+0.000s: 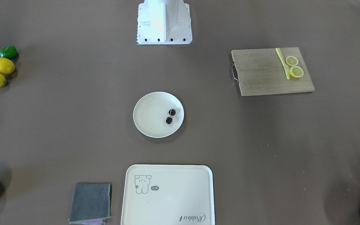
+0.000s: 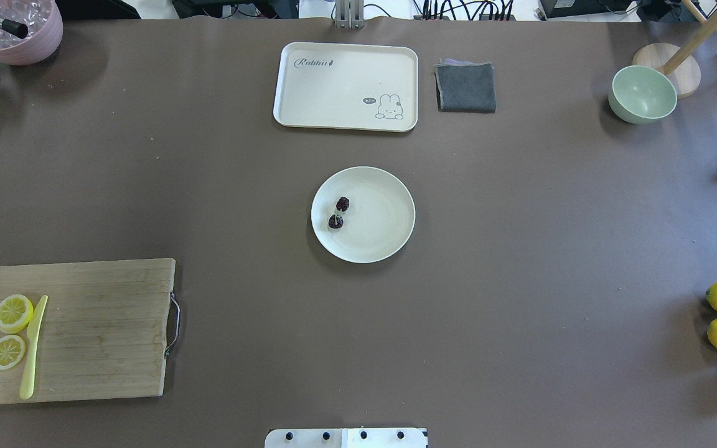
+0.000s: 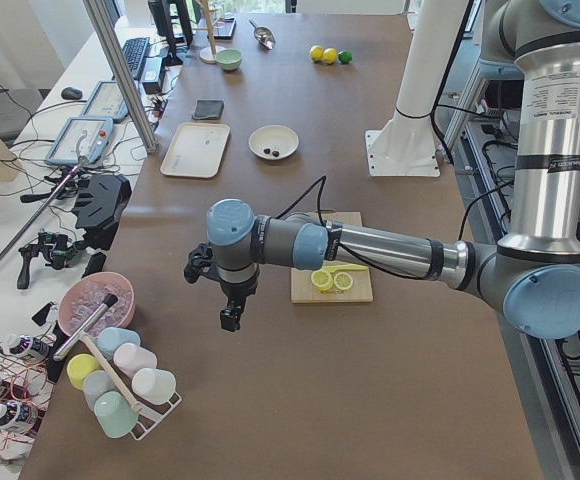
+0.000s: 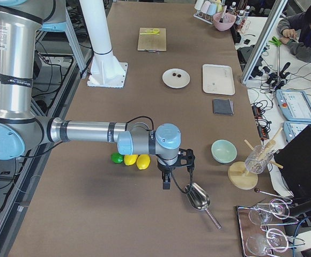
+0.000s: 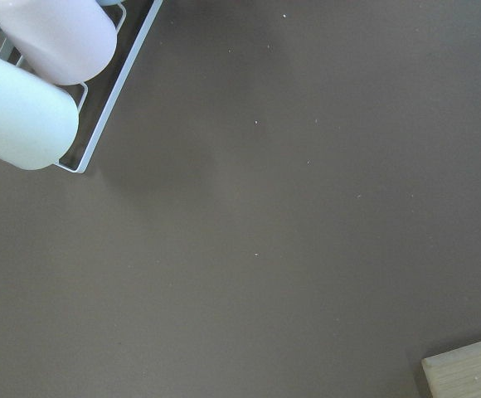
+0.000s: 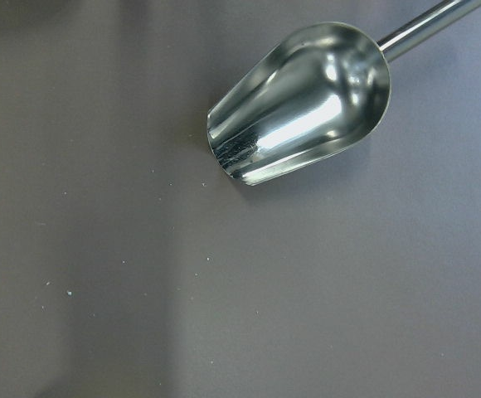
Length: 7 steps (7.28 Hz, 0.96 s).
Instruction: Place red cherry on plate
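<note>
Start at your left gripper (image 3: 229, 320): it hangs fingers-down over bare brown table (image 2: 520, 249). It shows only in the side view, so you cannot tell whether its jaws are apart or together. The cup rack (image 3: 120, 390) sits near it on the side away from the robot's base. The wooden cutting board (image 3: 332, 272) lies near it on the side toward the base. Its wrist camera catches only the rack's edge and one corner of that board.

The red cherry (image 2: 338, 212) is well away from either gripper. It rests inside the plate (image 2: 389, 218) at the table's middle, on the half of the plate toward the left gripper. The two fruits lie close together.

Your right gripper (image 4: 167, 184) also points down over bare table, and you cannot tell its jaw state either. A metal scoop (image 6: 303, 104) lies just beside it, with its open mouth toward the gripper. The two lemons (image 4: 137, 160) and the lime (image 4: 116, 158) sit near it, toward the robot. The green bowl (image 4: 223, 151) sits farther off on the opposite side.
</note>
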### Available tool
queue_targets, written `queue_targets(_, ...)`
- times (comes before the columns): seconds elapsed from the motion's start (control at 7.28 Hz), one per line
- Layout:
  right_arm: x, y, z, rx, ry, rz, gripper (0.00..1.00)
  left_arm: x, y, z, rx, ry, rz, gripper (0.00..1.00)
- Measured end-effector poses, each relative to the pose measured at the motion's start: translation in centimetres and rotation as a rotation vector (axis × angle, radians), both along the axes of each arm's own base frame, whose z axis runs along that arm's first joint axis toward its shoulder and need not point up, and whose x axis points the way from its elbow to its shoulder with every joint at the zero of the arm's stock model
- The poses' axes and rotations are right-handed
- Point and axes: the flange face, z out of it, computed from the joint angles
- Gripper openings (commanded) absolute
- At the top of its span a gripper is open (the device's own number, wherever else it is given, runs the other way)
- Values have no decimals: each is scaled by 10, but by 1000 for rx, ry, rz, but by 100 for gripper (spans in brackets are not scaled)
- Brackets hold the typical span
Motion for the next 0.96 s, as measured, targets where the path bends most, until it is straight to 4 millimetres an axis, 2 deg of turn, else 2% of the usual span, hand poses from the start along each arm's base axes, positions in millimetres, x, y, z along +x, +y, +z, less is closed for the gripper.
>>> queue_targets(0.27, 0, 0, 0, 0, 0, 0, 100, -6, -1, 19, -12, 1, -13, 98)
queue_targets(0.96, -1, 0, 0, -4, -18, 1, 100, -13, 5, 34, -27, -54, -20, 98)
